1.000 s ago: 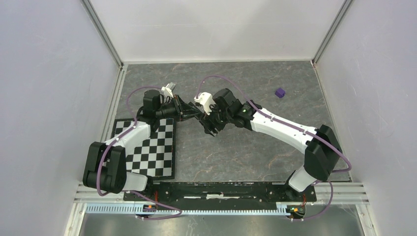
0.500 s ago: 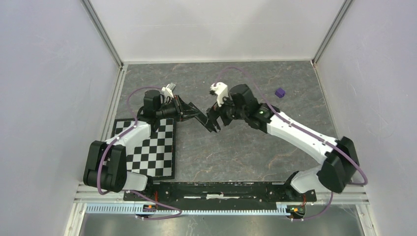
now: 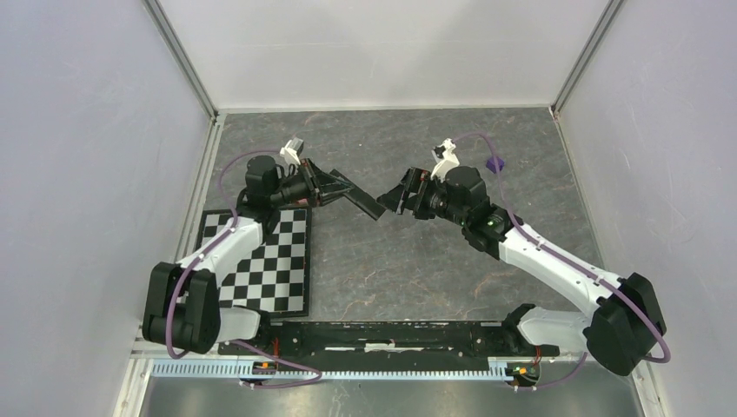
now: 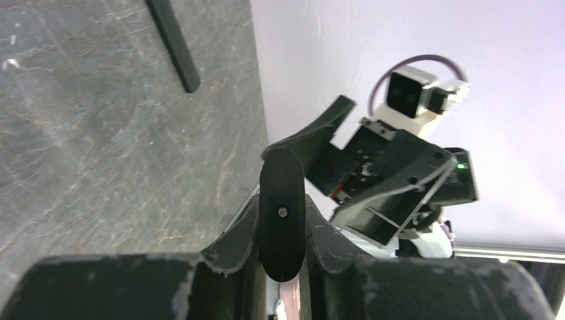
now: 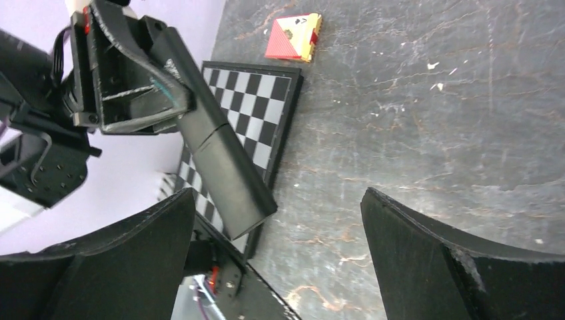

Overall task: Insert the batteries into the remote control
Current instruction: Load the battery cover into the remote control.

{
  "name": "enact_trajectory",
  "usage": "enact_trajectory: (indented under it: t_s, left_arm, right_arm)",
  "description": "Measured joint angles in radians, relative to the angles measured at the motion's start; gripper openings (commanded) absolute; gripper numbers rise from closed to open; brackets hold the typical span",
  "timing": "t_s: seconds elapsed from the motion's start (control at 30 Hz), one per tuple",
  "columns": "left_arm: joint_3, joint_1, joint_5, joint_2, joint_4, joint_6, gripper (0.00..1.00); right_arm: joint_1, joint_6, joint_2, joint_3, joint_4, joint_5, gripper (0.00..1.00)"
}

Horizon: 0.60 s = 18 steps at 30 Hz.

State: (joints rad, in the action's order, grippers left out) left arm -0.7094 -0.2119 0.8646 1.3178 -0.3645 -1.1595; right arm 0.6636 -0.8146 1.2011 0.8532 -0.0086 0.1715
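The remote control (image 3: 361, 201) is a slim black bar held off the floor, and my left gripper (image 3: 333, 188) is shut on its far end. In the left wrist view its rounded end (image 4: 282, 213) stands clamped between my left gripper (image 4: 282, 233) fingers. The right wrist view shows its plain matte back (image 5: 220, 167) sticking out of the left gripper (image 5: 133, 87). My right gripper (image 3: 396, 200) faces the remote's free end from the right, open and apart from it. Its fingers (image 5: 133, 260) stand wide with nothing between them. The batteries are out of view.
A chessboard mat (image 3: 269, 261) lies at the left. A small red and yellow box (image 5: 293, 37) sits beyond the mat's corner. A purple cube (image 3: 494, 163) rests at the back right.
My right gripper has opened wide and drawn back to the right, away from the remote. The left arm has lifted slightly with the remote still in its grip.
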Motion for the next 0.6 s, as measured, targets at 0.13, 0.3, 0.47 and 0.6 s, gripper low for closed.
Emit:
enact_trajectory:
  t_s: [0.13,0.3,0.47,0.6]
  left_arm:
    - [-0.008,0.000,-0.001,-0.035,-0.030,-0.054,0.02]
    - [-0.012,0.000,-0.002,-0.046,-0.075,-0.119,0.02]
    - [-0.018,0.000,-0.008,-0.047,-0.117,-0.172,0.02]
    - [-0.033,0.000,-0.018,-0.048,-0.140,-0.207,0.02]
  right_arm:
    - [0.000,-0.127,0.000,-0.054,0.116,0.009,0.98]
    - [0.000,-0.249,0.012,-0.083,0.250,0.040,0.94]
    - [0.002,-0.295,0.036,-0.085,0.337,0.069,0.87]
    - [0.002,-0.309,0.057,-0.085,0.371,0.098,0.73]
